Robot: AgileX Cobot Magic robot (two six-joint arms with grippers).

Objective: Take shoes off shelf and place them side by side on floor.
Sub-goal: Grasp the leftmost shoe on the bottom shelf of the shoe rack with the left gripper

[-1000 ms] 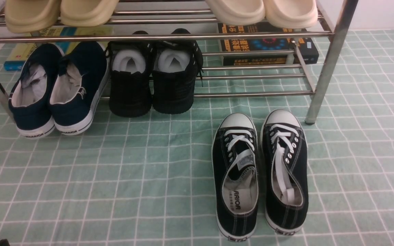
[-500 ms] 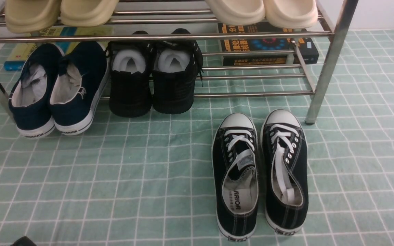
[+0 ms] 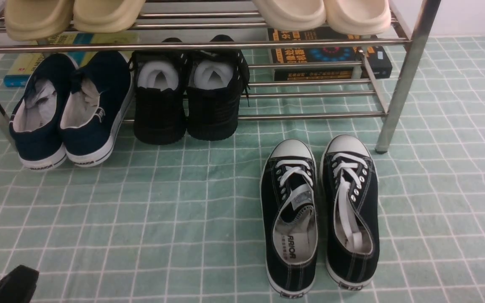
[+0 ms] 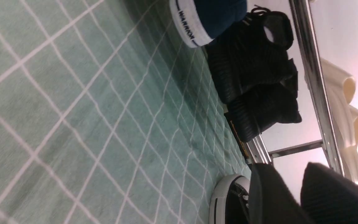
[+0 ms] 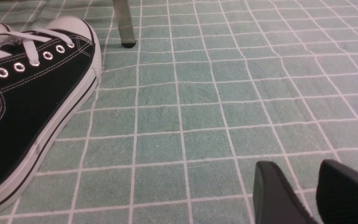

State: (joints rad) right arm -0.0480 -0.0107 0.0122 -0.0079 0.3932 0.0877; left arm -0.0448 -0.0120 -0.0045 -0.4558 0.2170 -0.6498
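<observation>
The navy slip-on shoes (image 3: 65,111) sit side by side at the left end of the shelf's (image 3: 183,45) lower tier, white-soled heels toward me. One heel (image 4: 197,21) also shows in the left wrist view. My left gripper (image 3: 9,286) pokes in at the bottom left corner of the front view, low over the floor (image 3: 162,210) and well short of the shoes. In its wrist view the left gripper (image 4: 286,169) is open and empty. My right gripper (image 5: 295,166) is open over bare floor (image 5: 197,115), holding nothing, and is outside the front view.
Black lace-up sneakers (image 3: 320,210) stand on the floor right of centre, near the shelf's right leg (image 3: 398,97). All-black shoes stuffed with paper (image 3: 187,101) sit beside the navy pair. Cream slippers (image 3: 322,14) rest on the top tier. Books (image 3: 331,59) lie behind.
My left gripper has come further into the bottom left corner of the front view, moving up and forward. The shoes have not moved.
</observation>
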